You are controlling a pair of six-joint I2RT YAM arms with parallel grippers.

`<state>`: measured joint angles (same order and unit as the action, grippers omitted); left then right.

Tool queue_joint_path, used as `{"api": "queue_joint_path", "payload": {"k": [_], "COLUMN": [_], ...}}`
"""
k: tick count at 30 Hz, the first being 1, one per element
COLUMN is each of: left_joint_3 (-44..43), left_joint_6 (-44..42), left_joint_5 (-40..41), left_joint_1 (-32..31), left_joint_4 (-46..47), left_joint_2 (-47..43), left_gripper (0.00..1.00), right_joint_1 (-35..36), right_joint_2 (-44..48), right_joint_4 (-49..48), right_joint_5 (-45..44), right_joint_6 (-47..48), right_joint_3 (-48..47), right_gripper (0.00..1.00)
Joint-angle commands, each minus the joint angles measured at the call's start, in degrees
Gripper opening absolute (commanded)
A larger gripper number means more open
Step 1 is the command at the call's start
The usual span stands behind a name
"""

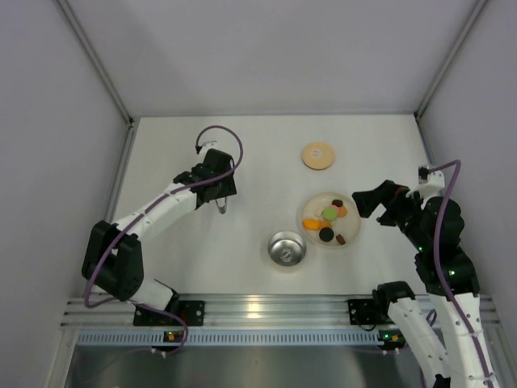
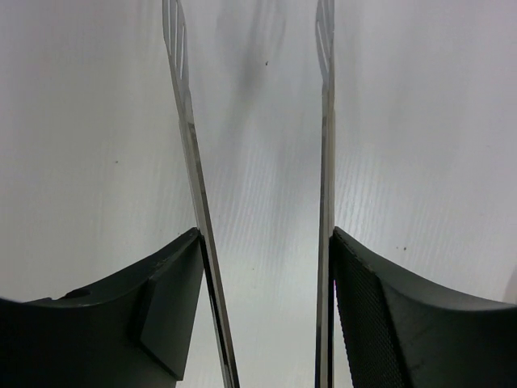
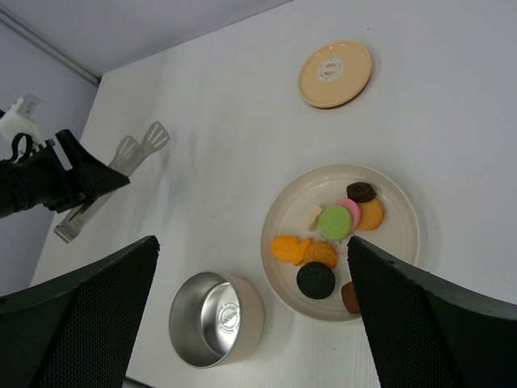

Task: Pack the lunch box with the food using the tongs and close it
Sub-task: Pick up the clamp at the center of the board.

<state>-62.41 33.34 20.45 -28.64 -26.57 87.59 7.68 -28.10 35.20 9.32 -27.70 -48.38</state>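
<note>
White table point(image 1: 258, 162), grey walls point(image 1: 48, 121), lunch box point(image 1: 287, 248)

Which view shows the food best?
Right wrist: the food is close, each piece distinct on the plate. Top external shows it small, colours only; left wrist shows none.

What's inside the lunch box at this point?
Nothing: the lunch box shows only its bare steel floor. The food sits on the plate; the lid lies apart. Nothing covers the opening.
</note>
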Motion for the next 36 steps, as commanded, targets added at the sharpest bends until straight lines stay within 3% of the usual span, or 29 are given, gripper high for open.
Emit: {"api": "queue_joint_path", "payload": {"k": [1, 20, 36], "left_joint_3": [1.59, -2.62, -15.54], "left_joint_6": [0.5, -3.72, -7.68], "left_joint_5": [0.65, -6.82, -11.13], "left_joint_1": [-0.8, -5.72, -21.08], "left_joint_4": [-4.01, -13.34, -20.01], "left_joint_2": [-5.75, -15.43, -11.31], "left_gripper": [0.68, 0.72, 0.7], "right_joint_1": [-0.65, -0.74, -0.74], "right_joint_2": [0.85, 0.85, 0.06], "right_joint_4": [-0.84, -0.84, -0.31], "right_joint_5": [0.61, -0.44, -2.03], "right_joint_6": [-0.6, -0.69, -0.42], "right_joint_3": [-0.22, 0.83, 0.74], "right_gripper": [0.99, 1.0, 0.99]}}
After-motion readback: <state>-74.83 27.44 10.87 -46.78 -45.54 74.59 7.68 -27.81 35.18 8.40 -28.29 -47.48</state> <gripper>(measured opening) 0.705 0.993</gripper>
